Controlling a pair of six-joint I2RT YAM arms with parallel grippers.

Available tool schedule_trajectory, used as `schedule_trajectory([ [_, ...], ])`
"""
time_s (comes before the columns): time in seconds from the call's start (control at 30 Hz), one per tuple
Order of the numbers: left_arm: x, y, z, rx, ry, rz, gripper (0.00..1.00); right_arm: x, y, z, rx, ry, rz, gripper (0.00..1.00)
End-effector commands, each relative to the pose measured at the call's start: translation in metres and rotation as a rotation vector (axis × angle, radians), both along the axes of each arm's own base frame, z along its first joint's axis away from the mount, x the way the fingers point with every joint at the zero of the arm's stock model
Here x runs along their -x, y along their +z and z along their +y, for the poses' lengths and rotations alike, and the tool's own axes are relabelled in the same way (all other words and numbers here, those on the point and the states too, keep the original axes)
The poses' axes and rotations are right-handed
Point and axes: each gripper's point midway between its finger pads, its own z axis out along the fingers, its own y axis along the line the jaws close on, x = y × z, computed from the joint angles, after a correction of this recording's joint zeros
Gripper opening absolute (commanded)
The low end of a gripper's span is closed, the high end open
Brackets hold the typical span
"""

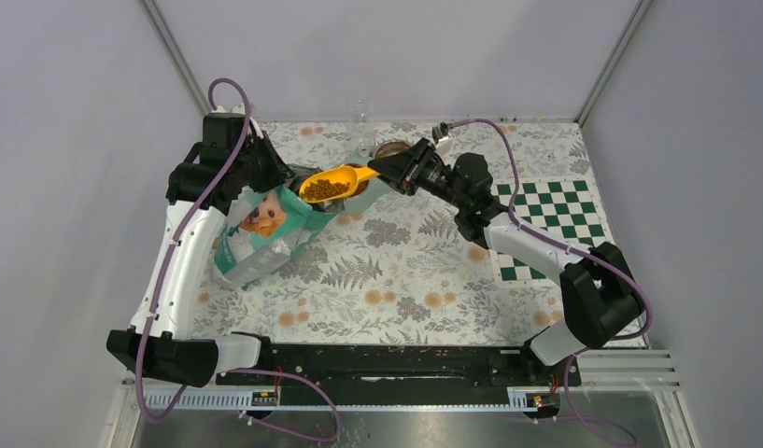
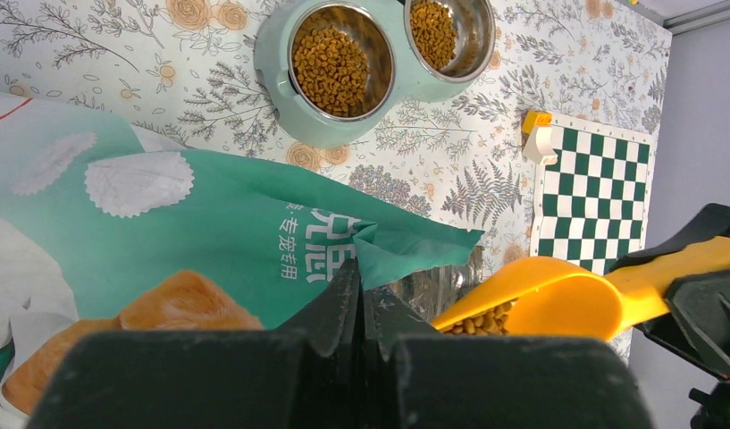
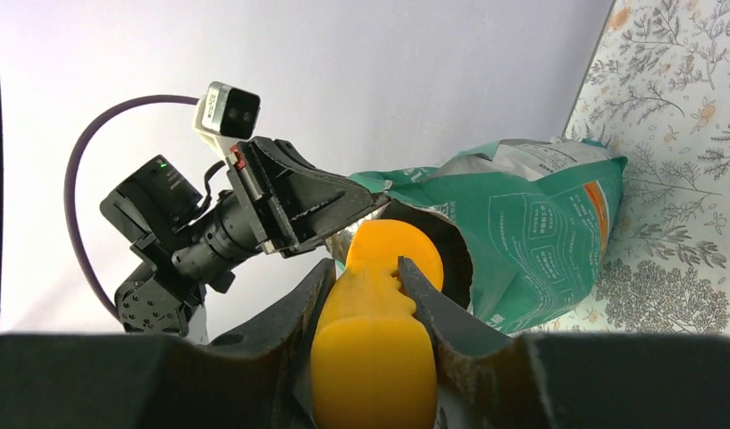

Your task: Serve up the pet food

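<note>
Brown pet food kibble fills the orange scoop, which hangs just above the mouth of the teal-and-white bag. My right gripper is shut on the scoop's handle. My left gripper is shut on the bag's top edge and holds it up. In the left wrist view the scoop carries kibble at lower right. More kibble lies in both steel bowls of the teal double feeder.
The feeder sits behind the scoop. A clear glass stands at the back edge. A green-and-white checkered mat lies on the right, with a small white-and-yellow piece at its corner. Grey walls enclose the floral cloth.
</note>
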Motion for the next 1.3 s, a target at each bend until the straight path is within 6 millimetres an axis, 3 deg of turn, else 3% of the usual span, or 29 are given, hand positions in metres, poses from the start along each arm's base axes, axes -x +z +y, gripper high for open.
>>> schedule_trajectory([
  [0.0, -0.007, 0.045, 0.007, -0.005, 0.027, -0.165, 0.00, 0.005, 0.032, -0.011, -0.021, -0.030, -0.093, 0.00],
  [0.3, -0.007, 0.051, 0.004, 0.012, 0.017, -0.168, 0.00, -0.002, 0.024, -0.010, 0.137, -0.053, -0.130, 0.00],
  [0.6, -0.012, 0.050, 0.007, -0.006, 0.026, -0.168, 0.00, -0.009, 0.035, -0.020, 0.304, -0.110, -0.229, 0.00],
  [1.03, -0.018, 0.047, 0.013, -0.042, 0.050, -0.159, 0.00, -0.013, 0.042, -0.025, 0.367, -0.136, -0.314, 0.00],
  [1.27, -0.020, 0.046, 0.019, -0.066, 0.075, -0.148, 0.00, -0.009, 0.055, -0.020, 0.300, -0.116, -0.361, 0.00],
])
